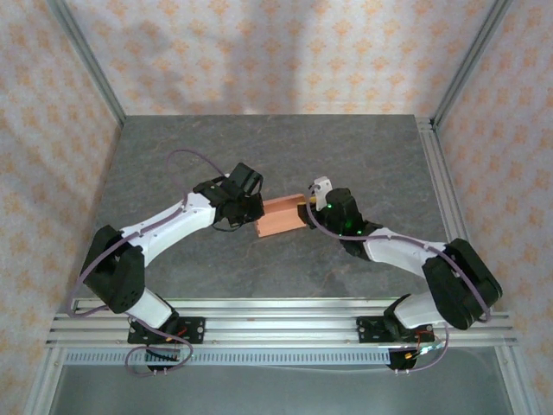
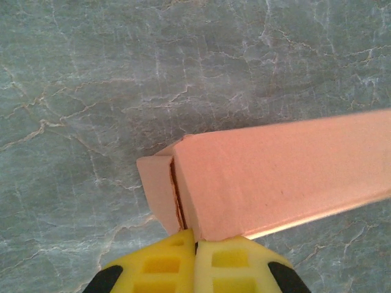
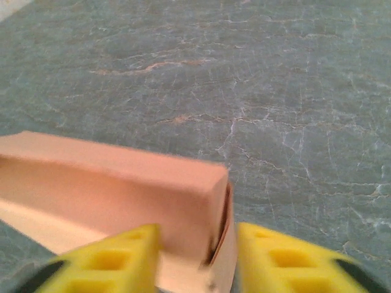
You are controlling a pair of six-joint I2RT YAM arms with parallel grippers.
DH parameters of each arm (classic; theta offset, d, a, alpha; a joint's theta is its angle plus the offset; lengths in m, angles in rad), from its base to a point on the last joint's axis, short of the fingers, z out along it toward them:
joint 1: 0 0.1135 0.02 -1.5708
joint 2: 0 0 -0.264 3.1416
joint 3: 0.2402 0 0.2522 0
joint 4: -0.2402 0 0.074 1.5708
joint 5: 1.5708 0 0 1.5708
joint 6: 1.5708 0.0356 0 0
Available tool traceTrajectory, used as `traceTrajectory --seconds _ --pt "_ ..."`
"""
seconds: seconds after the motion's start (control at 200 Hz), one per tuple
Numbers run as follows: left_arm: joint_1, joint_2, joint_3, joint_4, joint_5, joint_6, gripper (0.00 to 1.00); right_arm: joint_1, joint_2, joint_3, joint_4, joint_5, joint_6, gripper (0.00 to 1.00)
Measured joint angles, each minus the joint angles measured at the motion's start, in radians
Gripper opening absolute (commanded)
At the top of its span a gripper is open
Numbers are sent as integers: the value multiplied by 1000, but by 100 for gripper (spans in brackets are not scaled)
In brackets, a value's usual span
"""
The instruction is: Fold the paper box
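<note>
Grey tabletop bearing near its centre the paper box, formed into a long block and flanked endwise: right fingers spread astride one end, apparently steadying it, left fingers clenched together at the opposite end-flap's corner, probably to tuck it.

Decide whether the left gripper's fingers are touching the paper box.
Touching. In the left wrist view the closed left fingers meet the paper box at its near bottom corner, with no table showing between them.
</note>
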Motion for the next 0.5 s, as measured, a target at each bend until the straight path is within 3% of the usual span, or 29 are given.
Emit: traceTrajectory --seconds 0.155,0.3,0.501 --pt "0 5 0 13 0 8 0 3 -76 0 9 10 25 71" --pt "0 8 0 22 0 17 0 2 -84 19 30 43 66 71" --pt "0 8 0 24 3 22 0 2 35 163 -32 80 104 71"
